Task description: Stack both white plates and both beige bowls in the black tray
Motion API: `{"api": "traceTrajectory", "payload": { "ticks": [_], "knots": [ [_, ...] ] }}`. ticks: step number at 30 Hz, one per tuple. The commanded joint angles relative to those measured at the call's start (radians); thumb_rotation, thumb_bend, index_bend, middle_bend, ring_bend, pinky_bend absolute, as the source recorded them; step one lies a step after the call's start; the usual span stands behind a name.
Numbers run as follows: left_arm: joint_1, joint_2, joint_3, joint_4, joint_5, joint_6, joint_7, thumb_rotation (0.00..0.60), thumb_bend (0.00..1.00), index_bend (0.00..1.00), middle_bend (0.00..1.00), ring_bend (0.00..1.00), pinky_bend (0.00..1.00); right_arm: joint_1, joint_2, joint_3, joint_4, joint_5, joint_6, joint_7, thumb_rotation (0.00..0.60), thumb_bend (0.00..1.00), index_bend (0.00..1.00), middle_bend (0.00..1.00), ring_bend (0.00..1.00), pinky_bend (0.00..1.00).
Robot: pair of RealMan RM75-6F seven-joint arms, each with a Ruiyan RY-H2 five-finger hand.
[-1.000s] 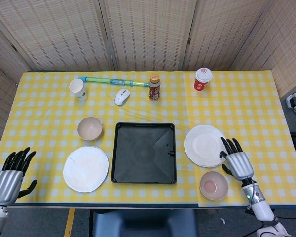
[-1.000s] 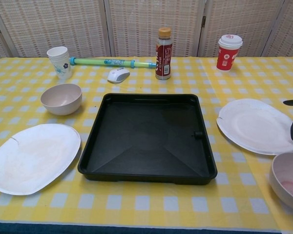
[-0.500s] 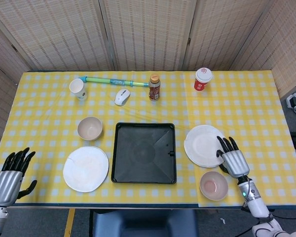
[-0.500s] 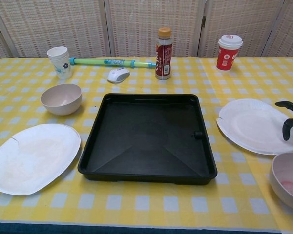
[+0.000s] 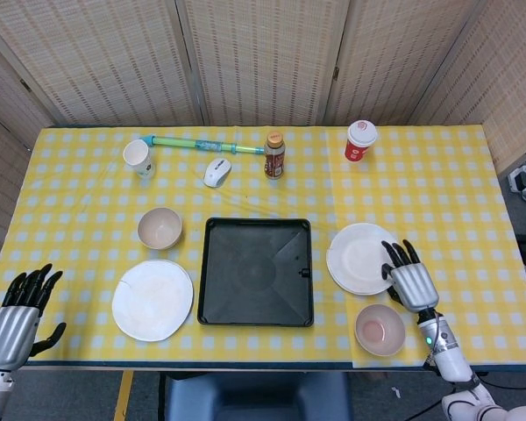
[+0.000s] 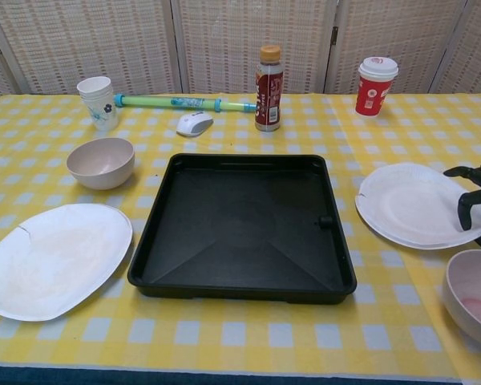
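My right hand (image 5: 412, 284) is low over the right side of the tabletop (image 5: 438, 189), back of the hand up, dark fingers (image 6: 467, 203) spread and curling down, nothing clearly held. Forearm runs back toward the near right corner. My left hand (image 5: 14, 317) sits off the near left corner, fingers apart and pointing up, thumb out to the side, holding nothing.

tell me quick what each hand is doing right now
Left hand: open, holding nothing.
Right hand: fingers spread at the right white plate's edge; grip cannot be told.

Right hand (image 5: 409, 281) further over plate (image 5: 358, 258)
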Motion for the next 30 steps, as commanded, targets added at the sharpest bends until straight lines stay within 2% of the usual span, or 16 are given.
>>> {"api": "traceTrajectory", "payload": {
  "ticks": [1, 11, 18, 26, 30],
  "knots": [
    [0.0, 0.0, 0.0, 0.0, -0.001, -0.001, -0.001, 0.6, 0.34, 0.0, 0.0, 0.0, 0.0, -0.002, 0.0, 0.004, -0.001, -0.001, 0.021, 0.014, 0.6, 0.51, 0.61, 0.13, 0.12, 0.0],
    [-0.002, 0.002, 0.0, -0.003, -0.003, -0.007, 0.0, 0.6, 0.34, 0.0, 0.0, 0.0, 0.0, -0.023, 0.042, 0.041, -0.09, -0.034, 0.235, 0.032, 0.6, 0.51, 0.63, 0.16, 0.15, 0.0],
    [0.001, 0.001, -0.001, -0.01, -0.007, -0.004, -0.001, 0.6, 0.34, 0.0, 0.0, 0.0, 0.0, -0.016, 0.097, 0.046, -0.216, -0.122, 0.401, -0.058, 0.6, 0.51, 0.63, 0.17, 0.16, 0.0],
    [0.002, 0.005, -0.001, -0.015, -0.007, -0.004, -0.005, 0.6, 0.34, 0.0, 0.0, 0.0, 0.0, 0.032, 0.162, 0.035, -0.419, -0.245, 0.462, -0.169, 0.6, 0.51, 0.63, 0.18, 0.16, 0.0],
    [0.001, 0.007, -0.001, -0.014, -0.008, -0.007, -0.008, 0.6, 0.34, 0.0, 0.0, 0.0, 0.0, 0.083, 0.171, 0.054, -0.494, -0.28, 0.426, -0.238, 0.6, 0.51, 0.63, 0.18, 0.16, 0.0]
  ]
}}
